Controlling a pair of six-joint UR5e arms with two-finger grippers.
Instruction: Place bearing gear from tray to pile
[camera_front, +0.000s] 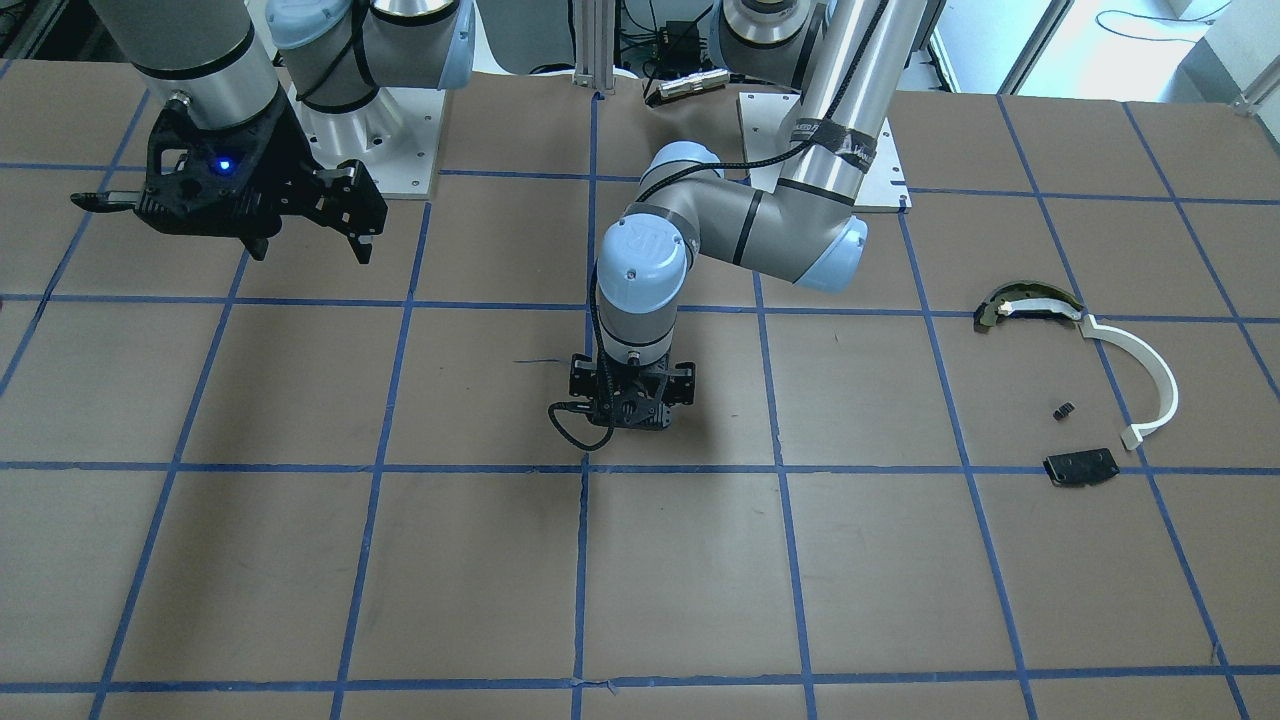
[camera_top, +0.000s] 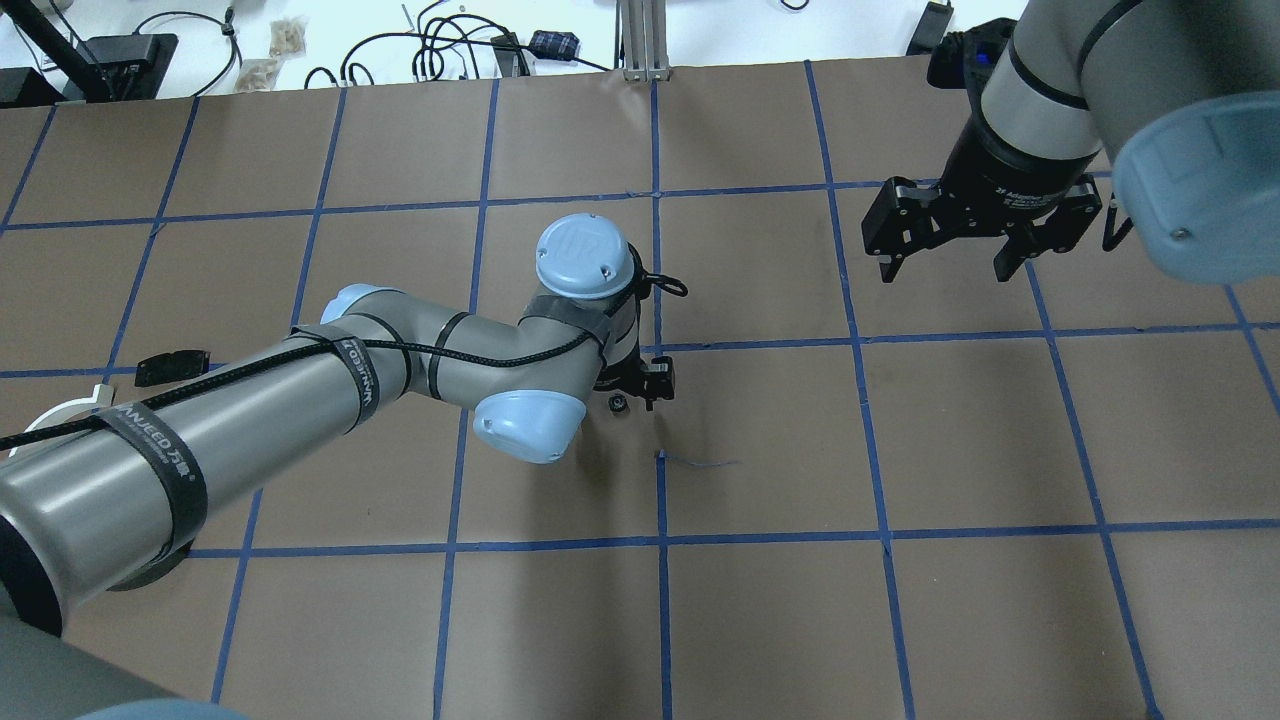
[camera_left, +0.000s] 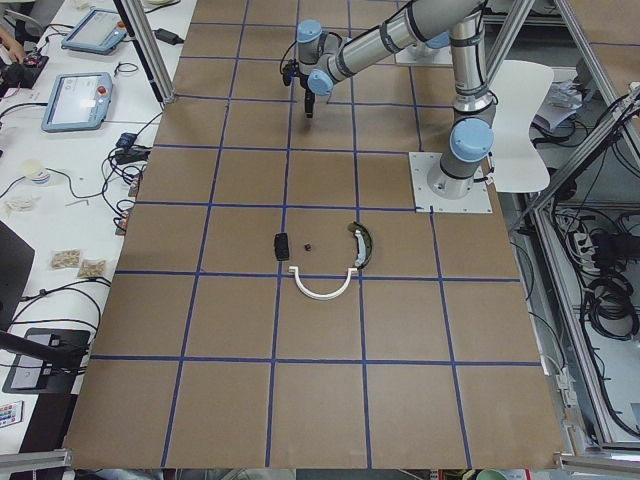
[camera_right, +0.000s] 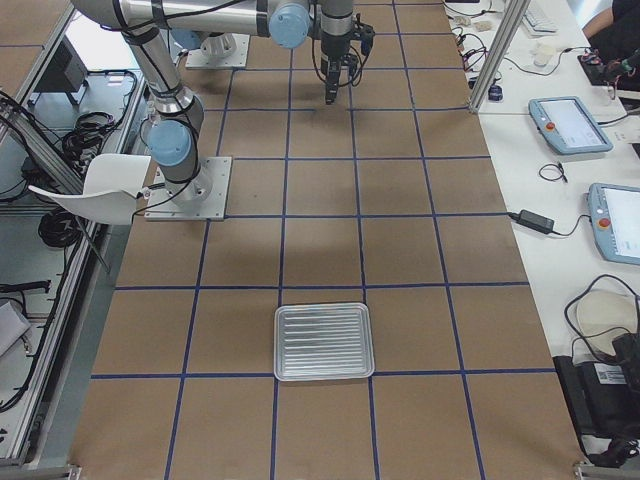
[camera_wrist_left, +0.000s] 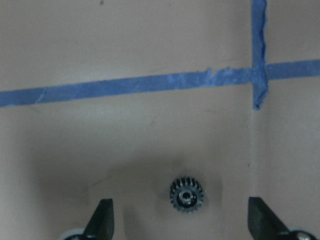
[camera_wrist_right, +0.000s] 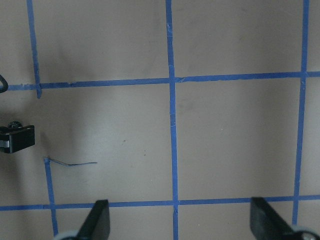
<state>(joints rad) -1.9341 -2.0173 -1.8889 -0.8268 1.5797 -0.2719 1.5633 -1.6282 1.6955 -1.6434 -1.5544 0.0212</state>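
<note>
The bearing gear (camera_wrist_left: 186, 195), small, dark and toothed, lies flat on the brown table just beyond and between my left gripper's (camera_wrist_left: 182, 220) open fingertips. From overhead the gear (camera_top: 618, 403) shows beside the left wrist at mid-table. The pile lies at the table's left end: a white half-ring (camera_front: 1150, 375), a curved dark-and-yellowish piece (camera_front: 1025, 305), a black plate (camera_front: 1080, 467) and a tiny dark part (camera_front: 1064, 409). A ribbed metal tray (camera_right: 324, 341) sits at the right end, with nothing showing in it. My right gripper (camera_top: 945, 270) hovers open and holds nothing.
Blue tape lines grid the brown table (camera_top: 780, 620). Both arm base plates (camera_front: 850, 170) stand at the robot's edge. Benches with cables and tablets (camera_right: 570, 125) border the far side.
</note>
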